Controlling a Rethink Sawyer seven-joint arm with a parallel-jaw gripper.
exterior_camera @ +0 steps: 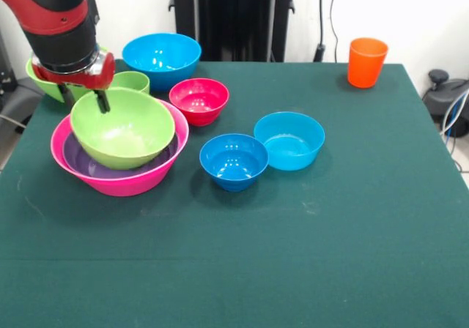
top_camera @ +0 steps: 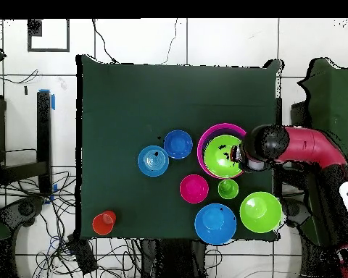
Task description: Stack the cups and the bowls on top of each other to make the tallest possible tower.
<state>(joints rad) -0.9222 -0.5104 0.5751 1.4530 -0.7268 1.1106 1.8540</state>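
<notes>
Nearest the camera lay bare dark green cloth over the bench [exterior_camera: 293, 269], matte and faintly creased. At the left sat the huge pink bowl [exterior_camera: 124, 181], mouth up, with the wide purple bowl [exterior_camera: 84, 163] nested inside it and a lime-green bowl [exterior_camera: 121, 130] nested in that, tilted slightly; all three were glossy round plastic. My fingers [exterior_camera: 102, 99] hung at that green bowl's far rim, one dark tip reaching down inside the rim, but I could not tell whether they were pinched on it or apart. Behind the stack, the short lime-green cup [exterior_camera: 132, 81] stood upright, and a second lime-green bowl [exterior_camera: 40, 83] showed partly behind my arm. Further right came the large blue bowl [exterior_camera: 161, 57] at the far edge, then the small red bowl [exterior_camera: 198, 99], then the small blue bowl [exterior_camera: 234, 161] touching the teal bowl [exterior_camera: 289, 140], each open side up. Well apart, at the far right corner, the orange cup [exterior_camera: 366, 62] stood upright, long axis vertical, tapering toward its base.
</notes>
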